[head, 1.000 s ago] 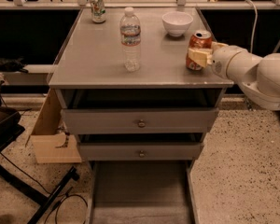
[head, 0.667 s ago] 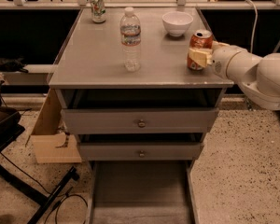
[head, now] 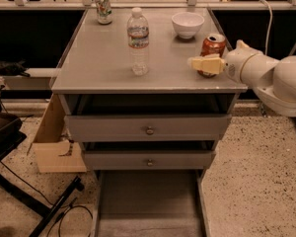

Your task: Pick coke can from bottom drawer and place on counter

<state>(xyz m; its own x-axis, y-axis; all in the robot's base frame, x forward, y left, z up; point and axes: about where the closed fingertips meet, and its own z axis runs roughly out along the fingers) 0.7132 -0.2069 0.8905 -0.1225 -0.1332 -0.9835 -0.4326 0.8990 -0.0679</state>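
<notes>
Not much changed in last second: can [head: 214,44] same spot, right front corner of counter [head: 98,58]. Gripper [head: 208,63] crept touch higher and leftward across can's front. Can looks base-down on surface, so placing pretty much done imo; letting go, arm still at its right. Jaw state: wide open. Bottom drawer [head: 148,196] open, no can in it. Edges: can near front and right rim, outward nudge could tip it off. Bottle [head: 138,41], bowl [head: 187,23] apart; open room right of counter.
</notes>
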